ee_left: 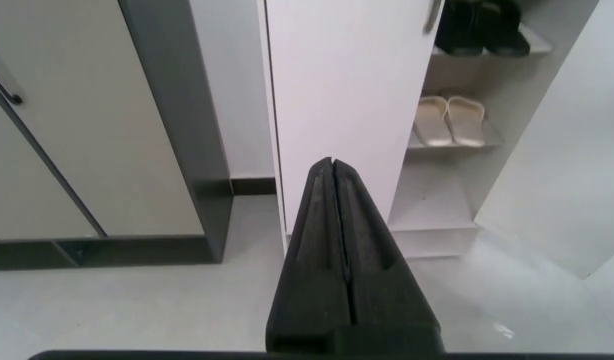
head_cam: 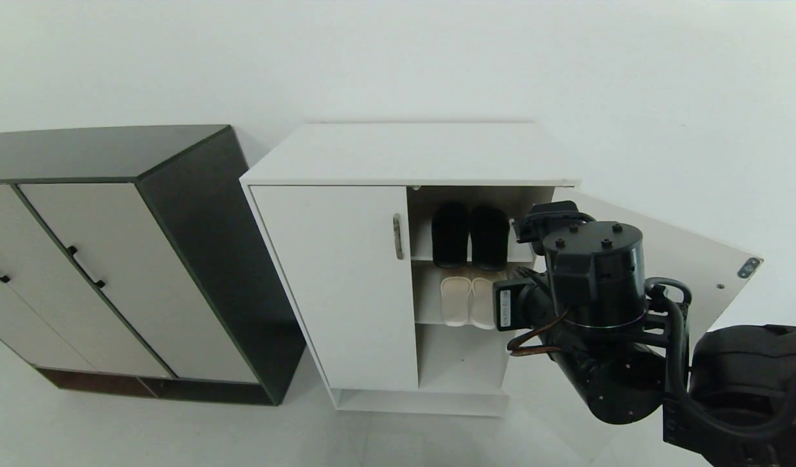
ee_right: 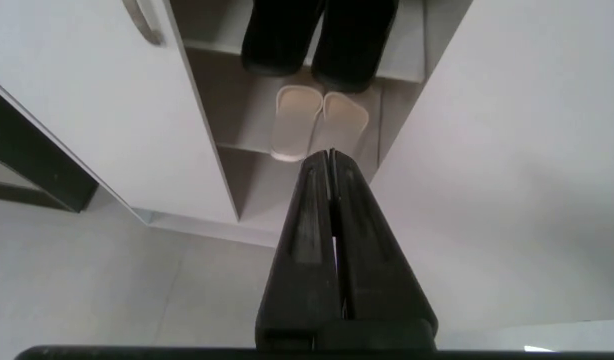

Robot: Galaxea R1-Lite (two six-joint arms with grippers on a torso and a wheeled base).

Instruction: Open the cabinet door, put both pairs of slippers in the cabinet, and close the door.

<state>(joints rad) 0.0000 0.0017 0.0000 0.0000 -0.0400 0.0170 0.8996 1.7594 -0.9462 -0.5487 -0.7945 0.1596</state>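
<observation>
Right now I am looking at the white cabinet (head_cam: 411,152) standing on the floor (head_cam: 177,434) against the wall, with a dark cabinet (head_cam: 197,259) sitting just beside it on its left. The left door (head_cam: 333,285) is sitting shut with its handle (head_cam: 398,237) at the inner edge, while the right door (head_cam: 690,259) is hanging wide open. Both pairs are lying inside the open half: the black slippers (head_cam: 451,235) are resting side by side on the top shelf, and the white slippers (head_cam: 456,299) are resting side by side on the shelf just below them. The bottom compartment is showing bare board. My right arm (head_cam: 596,279) is hanging in front of the open side, between the shelves and the open door. The right pincer (ee_right: 333,170) is pointing toward the shelves, apart from the slippers, with its fingers pressed together and gripping nothing. The left pincer (ee_left: 332,165) is hovering over the floor, facing the shut door, its fingers likewise pressed together and carrying nothing.
</observation>
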